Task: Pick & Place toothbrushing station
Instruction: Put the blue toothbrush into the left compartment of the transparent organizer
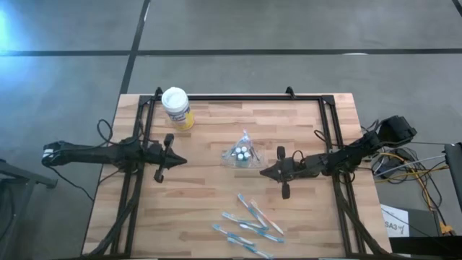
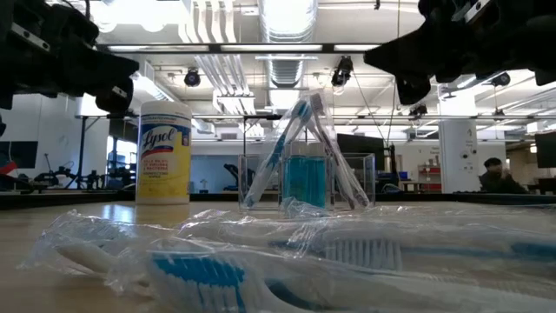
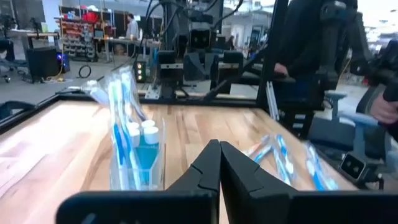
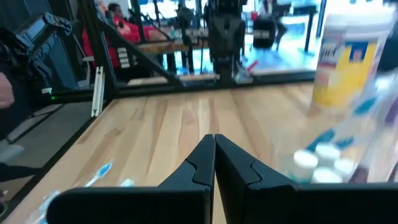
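The toothbrushing station [image 1: 242, 152] is a small clear holder that stands on its base at mid table. Blue-and-white toothbrushes lean together in it over small white-capped teal bottles [image 3: 142, 127]. It also shows in the low view [image 2: 304, 169] and the right wrist view [image 4: 333, 155]. Several wrapped toothbrushes [image 1: 250, 221] lie flat near the table's near edge. My left gripper [image 1: 182, 161] is shut, to the left of the station and pointing level at it [image 3: 219, 149]. My right gripper [image 1: 263, 172] is shut, just right of the station [image 4: 214, 144]. Neither touches anything.
A yellow canister with a white lid [image 1: 177, 108] stands at the far left of the table [image 1: 209, 195]. Black frame rails [image 1: 238, 97] run along the far edge and both sides. A person sits in the room beyond the table [image 2: 497, 174].
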Robot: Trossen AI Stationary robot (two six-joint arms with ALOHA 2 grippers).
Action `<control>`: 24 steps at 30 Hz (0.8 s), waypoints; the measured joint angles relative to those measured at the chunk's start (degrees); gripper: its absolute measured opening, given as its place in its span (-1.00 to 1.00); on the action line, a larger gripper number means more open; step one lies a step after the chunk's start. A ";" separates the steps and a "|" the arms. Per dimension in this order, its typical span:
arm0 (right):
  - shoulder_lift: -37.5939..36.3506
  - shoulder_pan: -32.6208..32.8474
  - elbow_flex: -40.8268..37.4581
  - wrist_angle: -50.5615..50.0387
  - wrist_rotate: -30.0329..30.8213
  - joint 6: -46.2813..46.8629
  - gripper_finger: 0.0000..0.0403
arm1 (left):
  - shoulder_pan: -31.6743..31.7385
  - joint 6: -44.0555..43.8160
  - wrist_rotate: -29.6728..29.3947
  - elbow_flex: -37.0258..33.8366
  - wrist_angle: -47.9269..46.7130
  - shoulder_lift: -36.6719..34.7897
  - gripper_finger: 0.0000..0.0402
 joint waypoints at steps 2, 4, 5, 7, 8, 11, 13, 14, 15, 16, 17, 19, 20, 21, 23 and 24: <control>0.00 0.00 0.00 -2.01 -0.22 2.63 -0.96 | 0.00 0.13 0.00 0.00 -0.06 0.00 -0.98; 0.00 0.00 0.00 -3.72 -0.30 5.16 -0.96 | 0.00 0.14 0.00 -0.02 0.04 -0.04 -0.98; 0.00 0.00 0.00 -4.45 -0.30 6.58 -0.96 | 0.00 0.15 0.00 -0.02 0.04 -0.04 -0.97; 0.00 0.02 0.23 -6.63 0.14 9.97 -0.96 | 0.02 0.17 0.00 -0.02 0.04 -0.04 -0.95; 0.00 0.02 0.79 -8.31 0.40 11.42 -0.96 | 0.04 0.19 0.00 -0.02 0.03 -0.04 -0.94; 0.00 0.00 4.74 -17.05 0.53 14.19 -0.96 | 0.03 0.19 0.02 -0.04 -0.65 -0.04 -0.92; 0.00 0.02 9.33 -27.90 0.49 15.23 -0.96 | 0.04 0.18 0.01 -0.04 -1.39 -0.03 -0.93; 0.00 0.02 11.87 -34.35 0.50 15.96 -0.96 | 0.02 0.18 0.00 -0.04 -1.67 0.00 -0.93; 0.00 0.02 14.62 -40.87 0.51 16.38 -0.96 | 0.02 0.18 0.01 -0.07 -2.12 0.00 -0.94; 0.01 0.02 17.21 -47.14 0.50 16.69 -0.96 | 0.02 0.17 0.02 -0.07 -2.55 0.00 -0.95; 0.20 0.07 19.70 -52.57 0.51 16.94 -0.96 | 0.02 0.15 0.02 -0.07 -2.67 0.02 -0.95; 0.69 0.51 23.99 -60.88 0.49 17.23 -0.96 | 0.02 0.08 0.02 -0.07 -2.75 0.00 -0.96; 1.13 0.82 25.63 -63.54 0.46 17.25 -0.96 | 0.02 0.07 0.00 -0.07 -2.73 0.02 -0.96; 1.56 1.10 27.15 -65.19 0.44 17.25 -0.96 | 0.02 0.06 0.01 -0.09 -2.76 0.00 -0.96; 2.33 1.44 29.59 -66.43 -0.11 17.25 -0.96 | 0.01 0.03 0.00 -0.09 -2.87 0.00 -0.95; 2.81 1.52 30.71 -66.55 -1.04 17.23 -0.96 | 0.00 -0.15 0.01 -0.09 -2.89 0.00 -0.94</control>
